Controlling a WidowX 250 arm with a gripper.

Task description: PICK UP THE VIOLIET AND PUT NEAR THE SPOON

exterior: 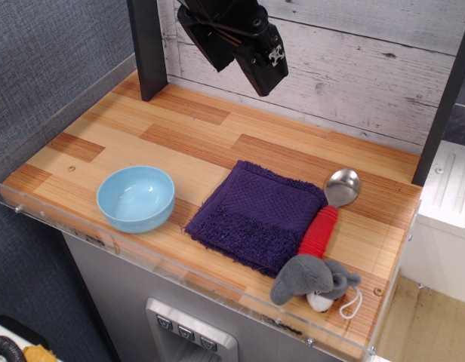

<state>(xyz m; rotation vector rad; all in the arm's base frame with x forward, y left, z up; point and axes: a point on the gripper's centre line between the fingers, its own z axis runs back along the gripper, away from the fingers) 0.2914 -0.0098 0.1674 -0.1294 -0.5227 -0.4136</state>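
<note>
One of each on the wooden tabletop (180, 132): 1 violet towel (257, 215), 1 spoon (329, 211), 1 light blue bowl (136, 197), 1 grey plush toy (314, 280). Also 1 gripper (240, 45), black, hanging high over the back of the table, well apart from everything, nothing in it. Jaws: wide apart.

Towel lies flat at the front-right part of the table, folded approx square, sides facing back wall, bowl, front edge and spoon. No clear long axis. Fringe along its front side. Its right side touches or just overlaps the spoon's red handle.

Spoon sits just right of the towel, long axis running front to back w/ slight tilt; metal bowl end toward the back wall, red ribbed handle toward the front. Handle's front end meets the plush toy, which lies at the front edge, just beside the towel's front-right corner. Blue bowl is upright, left of the towel, near but not touching. Clear acrylic rim (59, 219) runs along front and left edges. Dark post (147, 49) stands at back left.
</note>
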